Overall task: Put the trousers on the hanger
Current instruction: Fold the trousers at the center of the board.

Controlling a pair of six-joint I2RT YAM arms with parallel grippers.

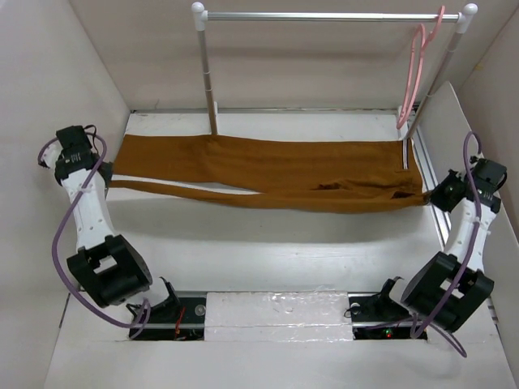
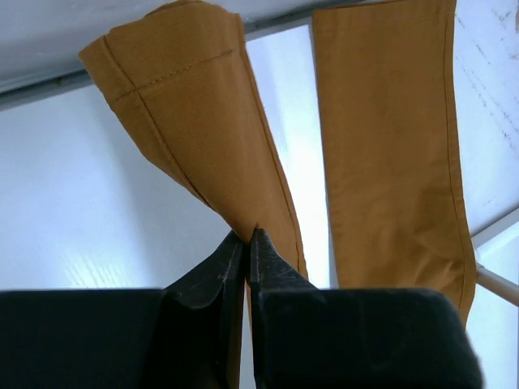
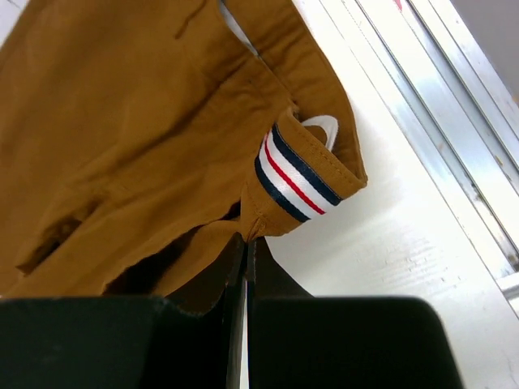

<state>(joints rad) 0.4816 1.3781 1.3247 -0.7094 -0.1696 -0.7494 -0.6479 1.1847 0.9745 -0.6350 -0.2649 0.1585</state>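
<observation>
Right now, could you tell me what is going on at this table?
Two robot arms hold the brown trousers stretched across the table. The left gripper is shut on one leg's end, the right gripper on the waistband by its striped trim. The pink hanger hangs empty on the metal rail at the far right, so the trousers are not yet on it.

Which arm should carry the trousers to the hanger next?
Probably the right: the right gripper, shut on the trousers at the waistband, sits nearest the hanger; the left gripper holds a leg end, far off.
</observation>
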